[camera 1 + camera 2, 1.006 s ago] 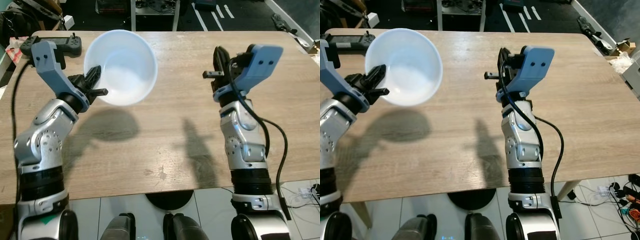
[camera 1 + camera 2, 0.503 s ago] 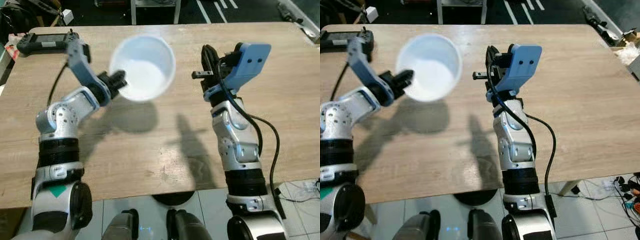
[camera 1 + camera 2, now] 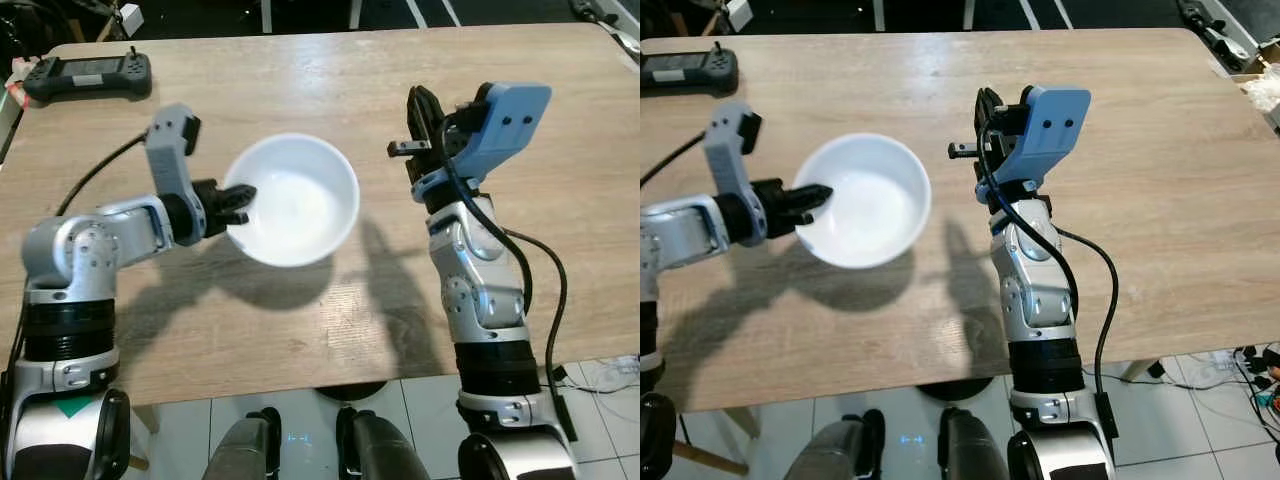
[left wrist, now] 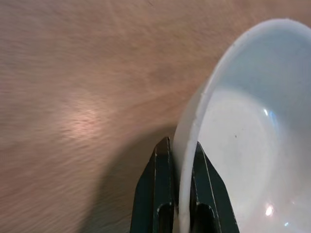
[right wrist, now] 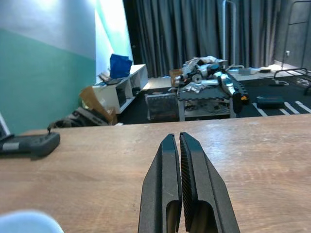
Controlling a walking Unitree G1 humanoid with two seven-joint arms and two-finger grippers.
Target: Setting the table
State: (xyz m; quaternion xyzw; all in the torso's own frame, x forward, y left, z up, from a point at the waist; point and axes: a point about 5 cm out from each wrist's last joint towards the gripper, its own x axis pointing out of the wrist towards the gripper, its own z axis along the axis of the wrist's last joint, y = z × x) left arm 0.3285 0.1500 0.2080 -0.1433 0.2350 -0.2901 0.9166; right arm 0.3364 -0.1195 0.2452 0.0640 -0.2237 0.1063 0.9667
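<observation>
Left gripper [image 3: 240,196] reaches in from the robot's left; fingers [image 4: 156,194] pinch the rim of a white bowl [image 3: 291,199], one finger inside the wall, one outside. Bowl is empty, mouth up and slightly tilted, over the middle-left of the wooden surface [image 3: 330,80]; its shadow falls on the wood just beneath. Cannot tell whether its base touches the wood.

Right gripper [image 3: 421,105] is raised above the surface to the right of the bowl, apart from it, fingers [image 5: 170,184] pressed together, holding nothing.

Black handheld controller [image 3: 87,75] lies at the far left corner.
</observation>
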